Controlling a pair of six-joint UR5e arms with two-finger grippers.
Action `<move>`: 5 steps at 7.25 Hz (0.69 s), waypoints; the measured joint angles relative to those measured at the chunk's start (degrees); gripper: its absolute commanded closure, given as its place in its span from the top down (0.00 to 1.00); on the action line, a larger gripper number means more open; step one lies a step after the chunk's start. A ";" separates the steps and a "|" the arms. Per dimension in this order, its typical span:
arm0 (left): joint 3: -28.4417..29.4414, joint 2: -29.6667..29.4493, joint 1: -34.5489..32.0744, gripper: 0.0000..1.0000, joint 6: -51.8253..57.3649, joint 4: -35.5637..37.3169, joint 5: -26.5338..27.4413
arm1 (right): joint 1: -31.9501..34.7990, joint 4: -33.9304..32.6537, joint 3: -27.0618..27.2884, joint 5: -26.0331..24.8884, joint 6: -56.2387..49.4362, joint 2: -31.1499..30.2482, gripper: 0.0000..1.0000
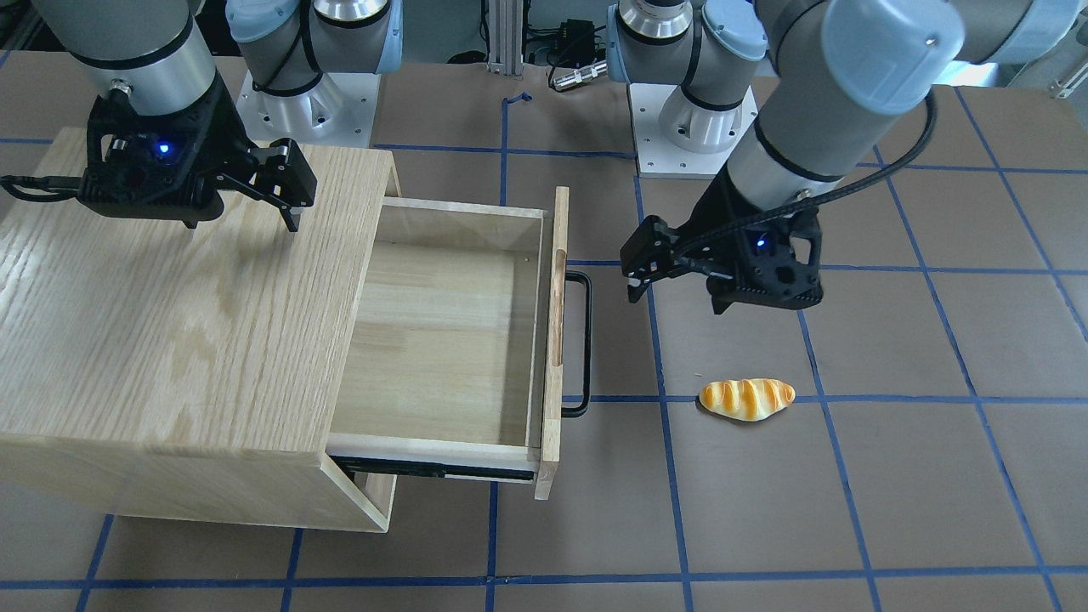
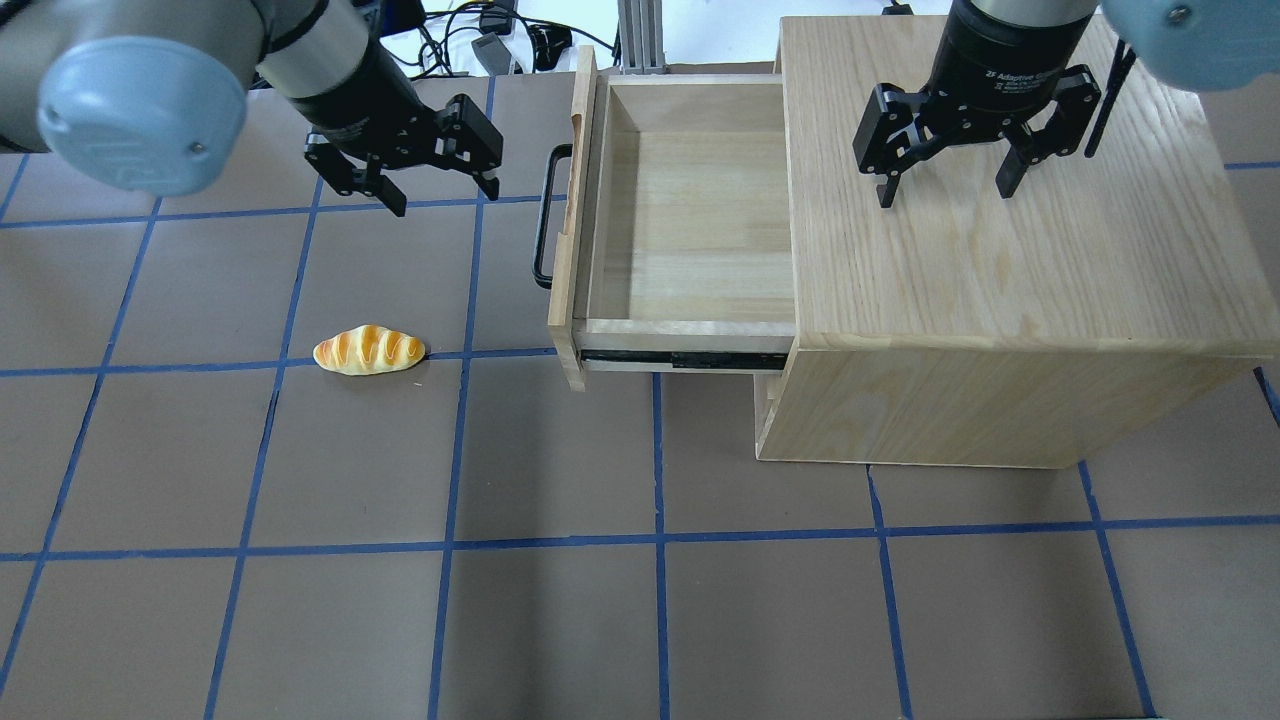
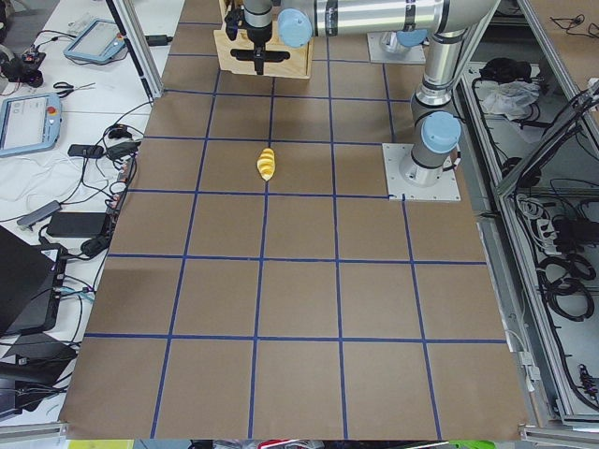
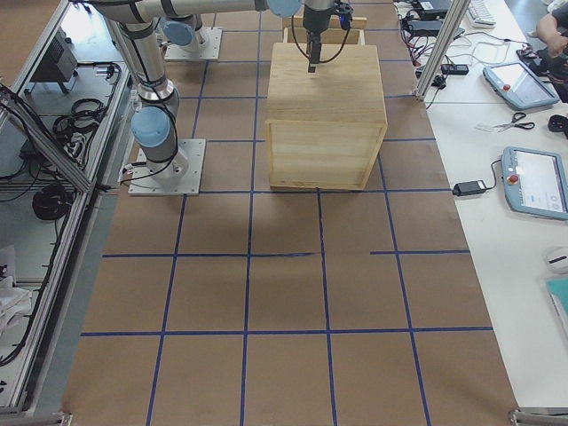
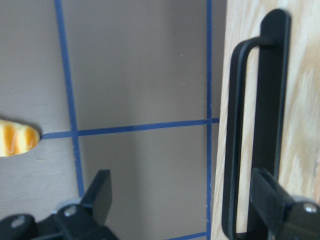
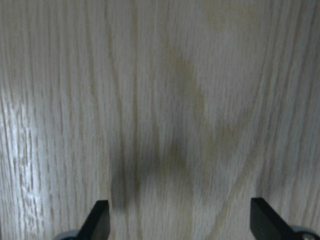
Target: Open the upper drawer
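The upper drawer (image 1: 442,340) (image 2: 690,220) stands pulled well out of the oak cabinet (image 1: 170,297) (image 2: 1000,260), and its pale-wood box is empty. Its black bar handle (image 1: 586,340) (image 2: 540,215) (image 5: 265,125) faces my left arm. My left gripper (image 1: 676,297) (image 2: 445,197) (image 5: 185,200) is open and empty. It hangs just off the handle, apart from it. My right gripper (image 1: 242,223) (image 2: 945,195) (image 6: 180,220) is open and empty, and hovers over the cabinet's top.
A toy bread roll (image 1: 746,398) (image 2: 368,350) (image 5: 17,137) lies on the brown table on a blue tape line, beside the left gripper. The black drawer slide (image 2: 680,358) shows under the drawer's side. The arm bases (image 1: 688,110) stand behind.
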 measured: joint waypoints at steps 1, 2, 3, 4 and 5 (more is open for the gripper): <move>1.97 1.62 1.47 1.00 2.61 -4.13 3.22 | 0.01 0.00 0.01 0.00 -0.02 0.00 1.00; 3.12 3.27 2.51 1.00 5.42 -6.41 6.79 | 0.02 0.00 0.01 0.00 -0.01 0.00 1.00; 3.59 4.71 3.09 1.00 7.16 -7.26 9.24 | 0.03 0.00 0.00 0.00 0.01 0.00 1.00; 3.55 5.83 3.37 1.00 7.99 -7.51 10.45 | 0.02 0.00 0.00 0.00 0.01 0.00 1.00; 3.34 6.74 3.50 1.00 8.31 -7.57 11.49 | 0.01 0.00 0.01 0.00 0.00 0.00 1.00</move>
